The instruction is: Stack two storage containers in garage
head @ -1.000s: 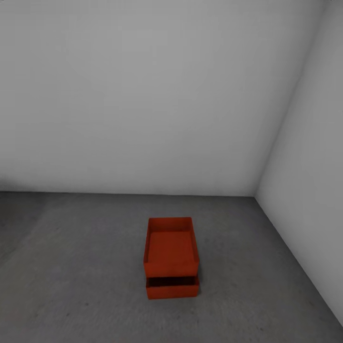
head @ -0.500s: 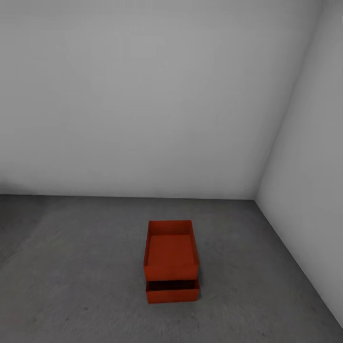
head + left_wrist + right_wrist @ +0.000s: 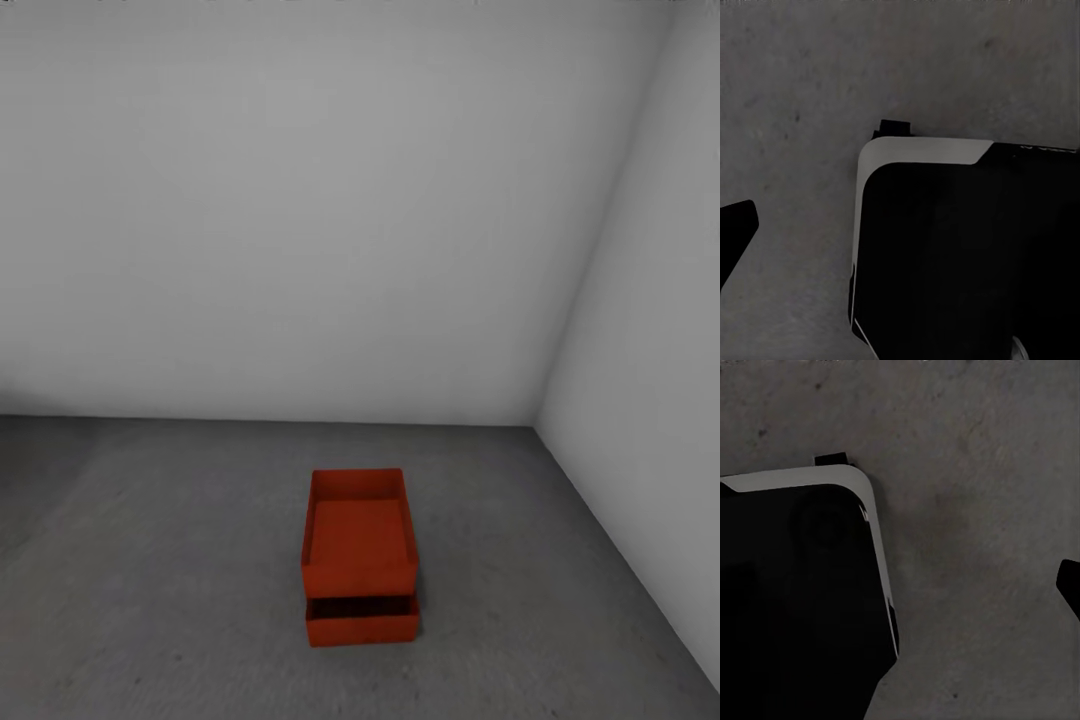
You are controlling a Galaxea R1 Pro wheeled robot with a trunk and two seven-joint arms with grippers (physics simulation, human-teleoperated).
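In the head view the two storage containers stand stacked on the garage's dark grey floor, near the room's corner. The upper orange-red container is open-topped and empty, and it sits shifted toward the back wall. That leaves the front strip of the lower container sticking out beneath it. Of my left gripper, one dark fingertip shows at the picture's edge over bare floor. A dark fingertip of my right gripper shows likewise. Nothing lies between the fingers of either gripper.
A plain white back wall meets a white side wall in a corner to the right of the stack. Open grey floor surrounds the containers. My own black, white-edged base shows in both wrist views.
The whole head picture has slid slightly downward, so the camera has moved. The stacked containers keep their arrangement.
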